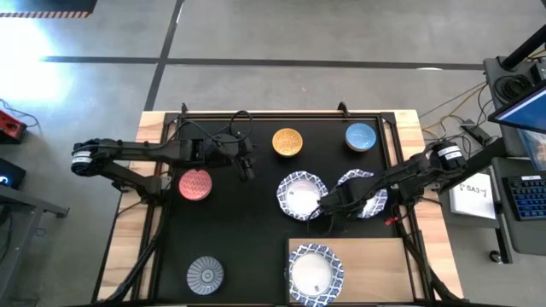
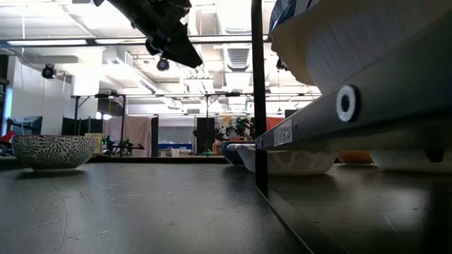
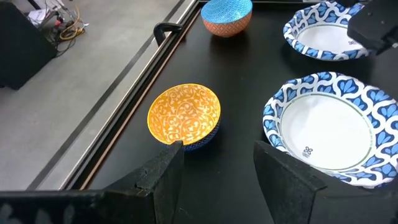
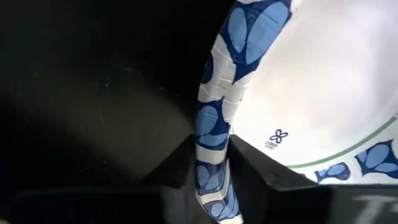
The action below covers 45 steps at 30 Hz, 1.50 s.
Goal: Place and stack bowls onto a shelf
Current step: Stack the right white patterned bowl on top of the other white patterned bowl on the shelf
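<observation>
- Right gripper [image 4: 211, 163]: dark fingers pinched onto the blue-patterned rim of a large white bowl [image 1: 301, 195], one finger outside the wall, one inside. Rim reads as scalloped blue petals on glossy white; a small flower mark and a thin green ring show on the inner surface.
- Right arm reaches in from the table's right edge, stretched low across a second large white bowl [image 1: 368, 201], partly hiding it.
- Left gripper [image 3: 217, 168]: jaws apart, holding nothing, hovering above the black mat [image 1: 239, 247] between the pink-red bowl [image 1: 195, 184] and the orange-yellow bowl [image 1: 287, 141]. Left arm comes in from the left edge, extended along the mat's far half.
- Orange-yellow bowl: small, round, swirl-patterned interior, blue outside. Blue bowl [image 1: 361, 136]: small, fine-textured blue interior, orange outside, near the mat's far right corner.
- Grey-striped bowl [image 1: 206, 274]: small, radial pattern, alone at the near left of the mat.
- Shelf [image 1: 375, 256]: flat pale wood board at the near right; one large blue-rimmed bowl [image 1: 315, 271] sits on its left end. Whether that is a single bowl or a stack, cannot tell.
- Mat is matte black with a metal frame, laid on a light wood table [image 1: 128, 247].
</observation>
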Available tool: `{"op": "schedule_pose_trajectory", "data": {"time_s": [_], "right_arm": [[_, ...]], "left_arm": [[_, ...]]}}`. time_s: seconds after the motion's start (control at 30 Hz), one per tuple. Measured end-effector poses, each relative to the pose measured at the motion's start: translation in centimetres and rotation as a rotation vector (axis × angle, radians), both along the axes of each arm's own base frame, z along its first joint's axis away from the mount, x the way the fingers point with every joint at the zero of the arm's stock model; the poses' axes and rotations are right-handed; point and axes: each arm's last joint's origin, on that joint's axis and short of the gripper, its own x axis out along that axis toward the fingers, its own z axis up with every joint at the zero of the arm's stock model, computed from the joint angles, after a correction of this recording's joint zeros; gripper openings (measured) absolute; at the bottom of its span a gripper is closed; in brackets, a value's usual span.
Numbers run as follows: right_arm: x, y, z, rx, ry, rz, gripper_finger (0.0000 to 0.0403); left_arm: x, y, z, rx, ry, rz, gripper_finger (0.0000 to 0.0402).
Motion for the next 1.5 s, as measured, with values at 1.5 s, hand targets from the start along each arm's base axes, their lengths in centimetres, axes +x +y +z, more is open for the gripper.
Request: {"op": "schedule_pose_trajectory", "data": {"time_s": [1.5], "right_arm": [[3.2,1.3,15.7,0.125,-0.621,0.713,0.0009]], "left_arm": [[8.5,-1.4,-2.5,0.122,-0.260,-0.818,0.0178]]}}
